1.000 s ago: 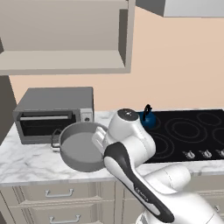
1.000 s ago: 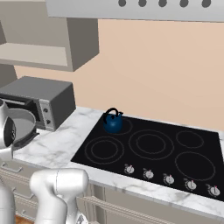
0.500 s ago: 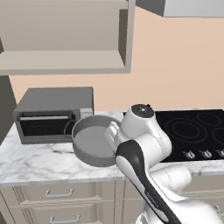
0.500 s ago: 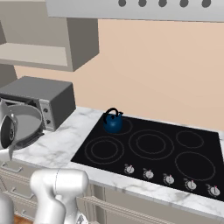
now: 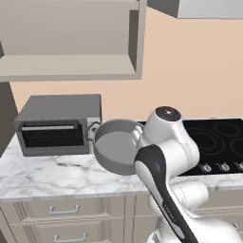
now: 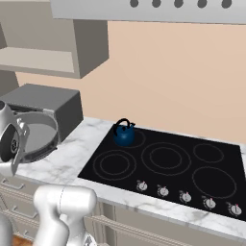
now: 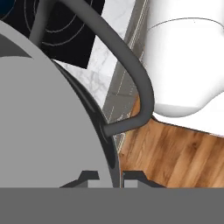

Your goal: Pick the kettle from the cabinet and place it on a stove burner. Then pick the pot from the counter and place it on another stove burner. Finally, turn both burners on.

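Observation:
The grey pot (image 5: 116, 145) hangs roughly upright above the counter (image 5: 47, 173), between the toaster oven and the black cooktop (image 5: 219, 138). My gripper (image 7: 113, 178) is shut on the pot's rim (image 7: 43, 122), beside one loop handle (image 7: 139, 78). In the right base view the pot (image 6: 41, 135) shows at the far left. The dark-blue kettle (image 6: 124, 134) stands upright on the back-left burner. The front-left burner (image 6: 114, 164) and the middle burner (image 6: 166, 157) are bare. The open cabinet (image 5: 71, 66) shelf is bare.
A boxy grey toaster oven (image 5: 57, 124) stands at the back of the counter, left of the pot. Small knobs (image 6: 185, 196) line the cooktop's front edge. A range hood (image 6: 158, 9) hangs above the stove. Beige drawers (image 5: 64, 209) run below the counter.
The arm has swung right, carrying the pot from in front of the toaster oven toward the cooktop and slightly upward. The kettle has not moved.

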